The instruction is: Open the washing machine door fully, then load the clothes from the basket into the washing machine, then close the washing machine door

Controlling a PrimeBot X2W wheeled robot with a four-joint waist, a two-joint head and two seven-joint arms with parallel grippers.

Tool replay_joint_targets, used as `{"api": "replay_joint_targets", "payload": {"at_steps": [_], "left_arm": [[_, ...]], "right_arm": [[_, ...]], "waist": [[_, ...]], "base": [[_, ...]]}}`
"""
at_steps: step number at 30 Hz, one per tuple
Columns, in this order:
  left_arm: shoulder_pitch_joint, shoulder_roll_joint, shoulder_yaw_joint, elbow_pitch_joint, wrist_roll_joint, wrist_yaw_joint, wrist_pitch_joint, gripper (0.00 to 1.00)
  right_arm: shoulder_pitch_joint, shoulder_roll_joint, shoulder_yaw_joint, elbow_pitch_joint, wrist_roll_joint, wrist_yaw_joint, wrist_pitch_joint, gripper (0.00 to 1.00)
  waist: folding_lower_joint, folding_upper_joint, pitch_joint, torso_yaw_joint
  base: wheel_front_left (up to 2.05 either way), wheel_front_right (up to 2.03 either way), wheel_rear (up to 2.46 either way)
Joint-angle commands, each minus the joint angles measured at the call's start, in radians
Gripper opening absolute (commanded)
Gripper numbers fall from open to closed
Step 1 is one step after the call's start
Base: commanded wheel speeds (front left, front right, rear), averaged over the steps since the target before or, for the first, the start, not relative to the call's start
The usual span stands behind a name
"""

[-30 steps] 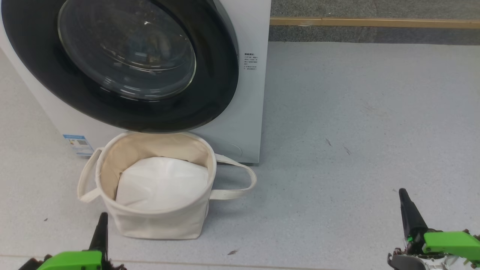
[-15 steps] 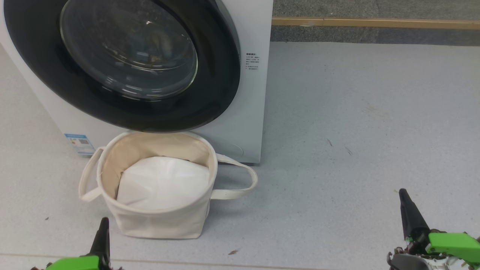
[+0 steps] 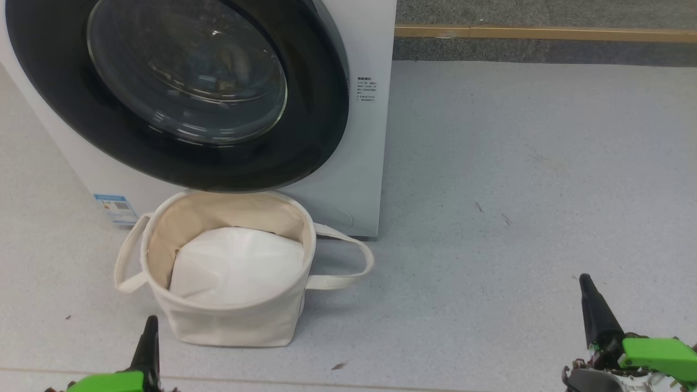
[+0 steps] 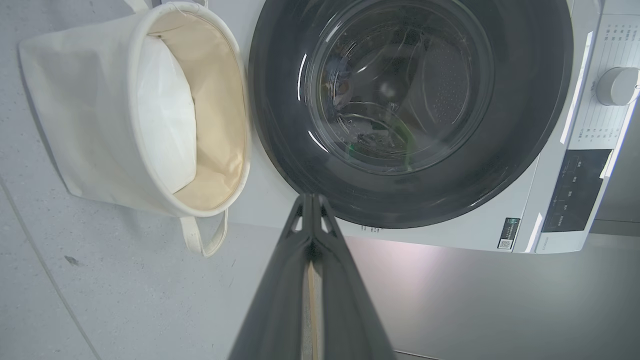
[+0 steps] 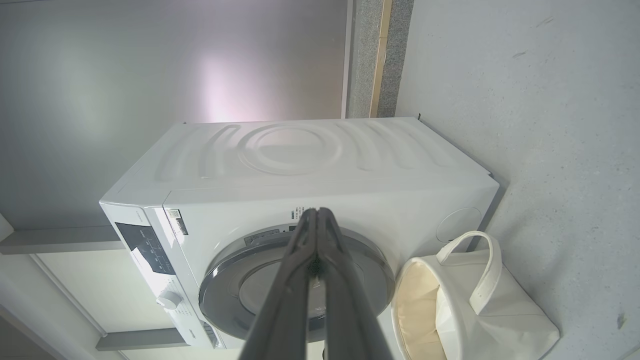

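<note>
The left gripper's (image 4: pixel 312 201) two dark fingers are pressed together along their length, with nothing between them. In its wrist view their tips point at the black rim of the washing machine door (image 4: pixel 530 125). In the head view this gripper sits at 7 o'clock, one finger rising from a green housing (image 3: pixel 111 382), just beside the basket (image 3: pixel 228 326) at the basket's 7 o'clock but not touching it.

The right gripper's (image 5: pixel 316 212) fingers are likewise closed tip to tip and hold nothing. In the head view it sits at 5 o'clock over bare grey floor (image 3: pixel 517 190), well apart from the basket and the washer.

The basket stands upright on the floor at 6 o'clock of the door, close against the front of the washing machine (image 3: pixel 365 163). Its mouth is open, white padding (image 3: pixel 234 264) lies inside, and a looped handle (image 3: pixel 348 261) hangs out at its 3 o'clock.

The door stands slightly ajar from the washer's front. Through its glass bowl (image 3: pixel 185 71) a few dim brownish patches show, too dark to say what they are. A blue sticker (image 3: pixel 114 208) sits at the door's 7 o'clock and a small printed label (image 3: pixel 365 90) at its 3 o'clock. In the left wrist view a dial (image 4: pixel 617 86) and a dark control panel (image 4: pixel 575 190) flank the door. A wooden strip (image 3: pixel 544 32) runs along the wall at 1 o'clock in the head view.
</note>
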Motion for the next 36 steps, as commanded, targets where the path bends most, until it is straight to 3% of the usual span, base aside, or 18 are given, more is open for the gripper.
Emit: {"api": "replay_joint_targets", "payload": {"at_steps": [1,36], "left_arm": [[-0.024,0.009,0.041,-0.037,-0.005,0.001,0.008,0.0],[-0.024,0.009,0.042,-0.037,-0.005,0.001,0.008,0.0]], "right_arm": [[-0.041,-0.013,0.02,-0.032,0.006,0.0,0.008,0.0],[-0.041,-0.013,0.02,-0.032,0.006,0.0,0.008,0.0]], "waist": [[0.0,0.0,0.0,0.0],[0.0,0.0,0.0,0.0]], "base": [[0.0,0.0,0.0],[0.0,0.0,0.0]]}}
